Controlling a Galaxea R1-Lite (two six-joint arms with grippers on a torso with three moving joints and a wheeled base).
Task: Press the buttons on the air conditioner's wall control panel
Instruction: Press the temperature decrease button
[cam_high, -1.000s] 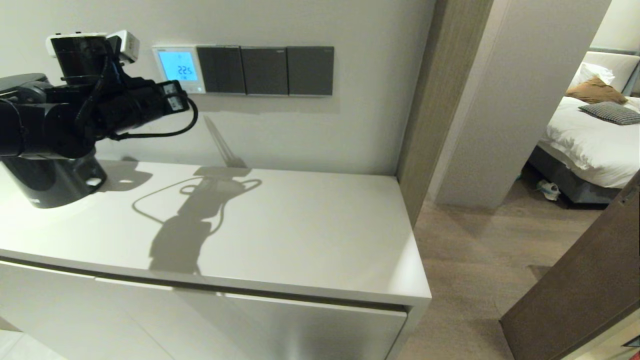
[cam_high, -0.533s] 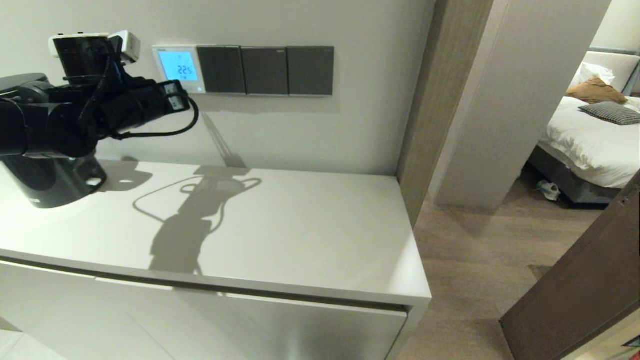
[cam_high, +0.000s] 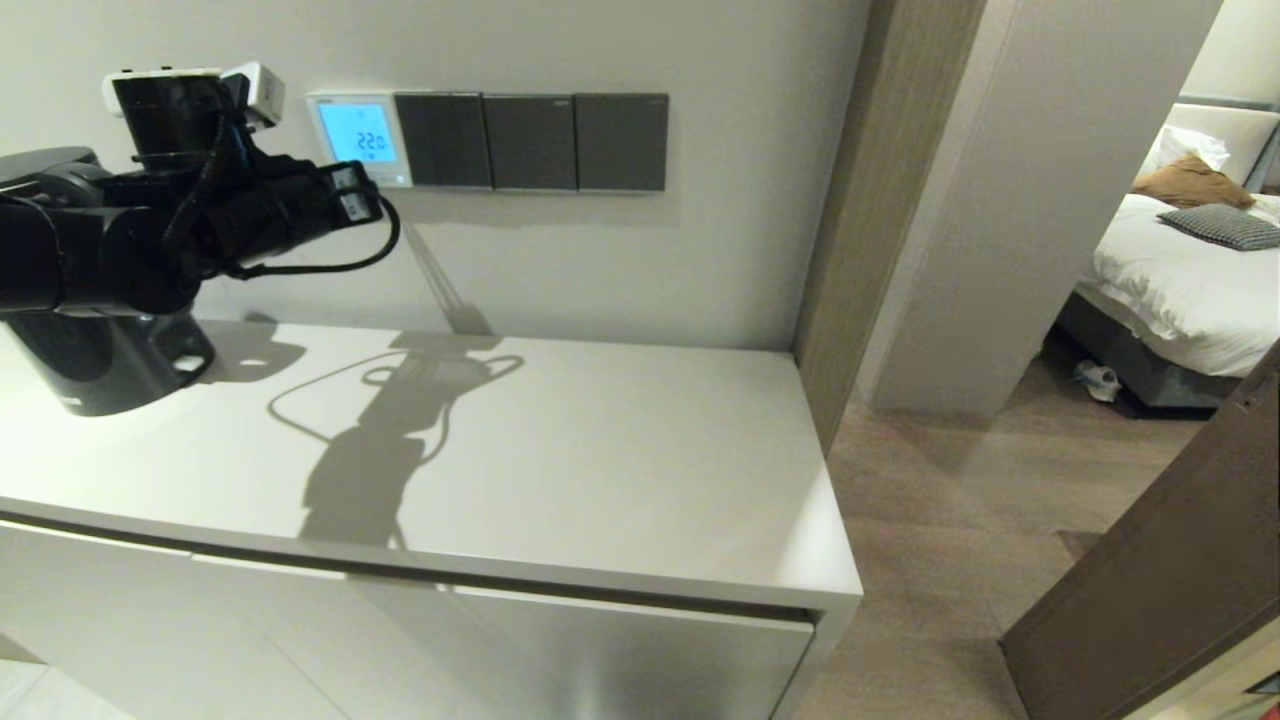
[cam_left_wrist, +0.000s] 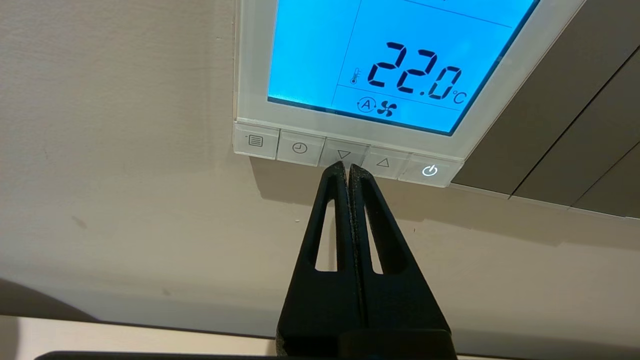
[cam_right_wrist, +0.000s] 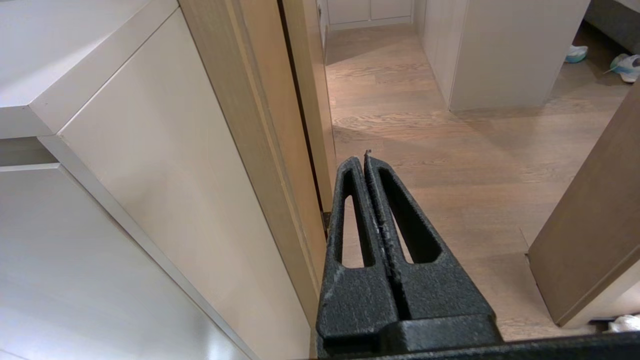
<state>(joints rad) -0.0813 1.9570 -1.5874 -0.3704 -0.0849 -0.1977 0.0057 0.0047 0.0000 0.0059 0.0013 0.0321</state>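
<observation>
Wall control panel (cam_left_wrist: 350, 95) reads 22.0; my left gripper (cam_left_wrist: 348, 167), jaws pressed together and holding nothing, touches its down-arrow button (cam_left_wrist: 343, 153). Right gripper (cam_right_wrist: 365, 161) likewise closed, empty.

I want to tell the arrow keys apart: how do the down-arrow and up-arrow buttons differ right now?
The down-arrow button has the shut left gripper tip at it; the up-arrow button stands clear. Down's triangle points downward, up's upward. Down sits beside the clock button, up beside the power button. Both are pale keys in one row.

We count one lit thermostat (cam_high: 358, 137), five buttons (cam_left_wrist: 343, 154) along its 6 o'clock edge, three dark switch plates (cam_high: 530, 141) at its 3 o'clock, at least three pillows (cam_high: 1190, 180) on one bed (cam_high: 1170, 290).
</observation>
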